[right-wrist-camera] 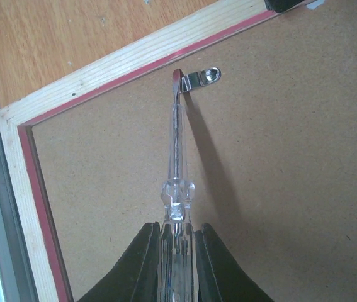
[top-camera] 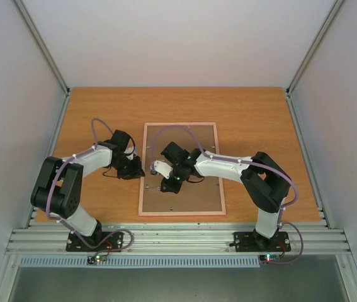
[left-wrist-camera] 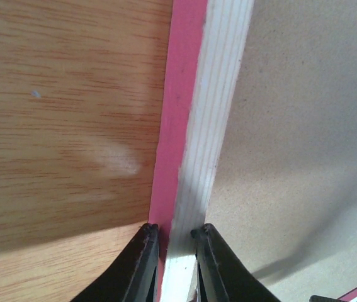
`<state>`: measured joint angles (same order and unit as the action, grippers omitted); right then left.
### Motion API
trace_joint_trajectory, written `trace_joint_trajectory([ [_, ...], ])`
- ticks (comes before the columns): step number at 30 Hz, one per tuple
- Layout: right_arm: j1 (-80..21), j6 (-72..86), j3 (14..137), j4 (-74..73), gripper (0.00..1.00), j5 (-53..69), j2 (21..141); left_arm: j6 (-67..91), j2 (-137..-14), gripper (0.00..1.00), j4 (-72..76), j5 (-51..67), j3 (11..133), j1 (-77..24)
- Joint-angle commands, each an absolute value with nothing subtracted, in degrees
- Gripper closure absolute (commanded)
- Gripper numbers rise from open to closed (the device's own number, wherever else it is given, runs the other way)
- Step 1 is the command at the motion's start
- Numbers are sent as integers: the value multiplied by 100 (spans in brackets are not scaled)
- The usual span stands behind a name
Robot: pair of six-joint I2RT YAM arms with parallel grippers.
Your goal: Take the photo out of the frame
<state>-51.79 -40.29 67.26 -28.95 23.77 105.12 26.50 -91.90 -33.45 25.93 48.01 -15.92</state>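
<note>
The frame (top-camera: 181, 124) lies face down on the table, its brown backing board (top-camera: 194, 189) up. The photo is hidden under the board. My left gripper (top-camera: 138, 170) is shut on the frame's left rim; in the left wrist view its tips (left-wrist-camera: 177, 231) pinch the pale wood and pink edge (left-wrist-camera: 194, 145). My right gripper (top-camera: 167, 184) is over the board and shut on a clear-handled screwdriver (right-wrist-camera: 177, 151). In the right wrist view the gripper (right-wrist-camera: 177, 228) points the blade tip at a small metal retaining clip (right-wrist-camera: 198, 78) beside the frame's rim (right-wrist-camera: 102, 72).
The wooden table (top-camera: 254, 126) is walled by white panels on three sides. An aluminium rail (top-camera: 178, 239) runs along the near edge, close to the frame's near corner (right-wrist-camera: 5, 116). Another small clip (top-camera: 172, 206) shows on the board near its front edge.
</note>
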Motion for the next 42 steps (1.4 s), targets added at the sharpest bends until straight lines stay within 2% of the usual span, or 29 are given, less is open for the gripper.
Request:
trace_joint_trajectory([
  [1,-5186,-4124,6672,-3218,99,2191,10433,2636,-9254,82,-3343,2497,4911,-1583],
  [9,-5080,-3922,6504,-3131,99,2404,9826,2661,-9151,69,-3517,2489,5143,-1587],
  [14,-4550,-3558,6130,-2629,99,2640,9439,2655,-9211,60,-3673,2338,5477,-1584],
  [25,-3701,-2982,5309,-1427,99,2179,8465,2444,-10178,43,-4280,1755,6850,-1583],
  [35,-3632,-2936,5215,-1222,99,2077,8520,2105,-10896,45,-4646,1242,7558,-1588],
  [42,-3634,-2954,5216,-1161,99,2114,8632,2061,-11127,55,-4632,1284,7651,-1637],
])
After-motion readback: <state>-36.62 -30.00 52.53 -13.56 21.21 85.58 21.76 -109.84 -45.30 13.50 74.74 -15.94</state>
